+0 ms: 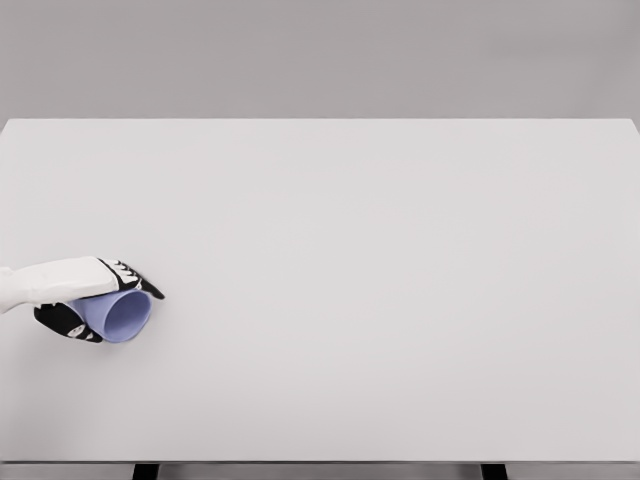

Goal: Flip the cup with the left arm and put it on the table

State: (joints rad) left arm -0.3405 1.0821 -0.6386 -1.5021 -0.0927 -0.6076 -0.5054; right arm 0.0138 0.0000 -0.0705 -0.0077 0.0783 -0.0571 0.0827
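Evidently the flip is underway: the left hand [95, 300] wraps its fingers around the cup [122, 315], held on its side near the table's [380, 260] left edge, mouth facing right. Next it must rotate upright and set down. The cup's base is hidden, and contact with the table is unclear.
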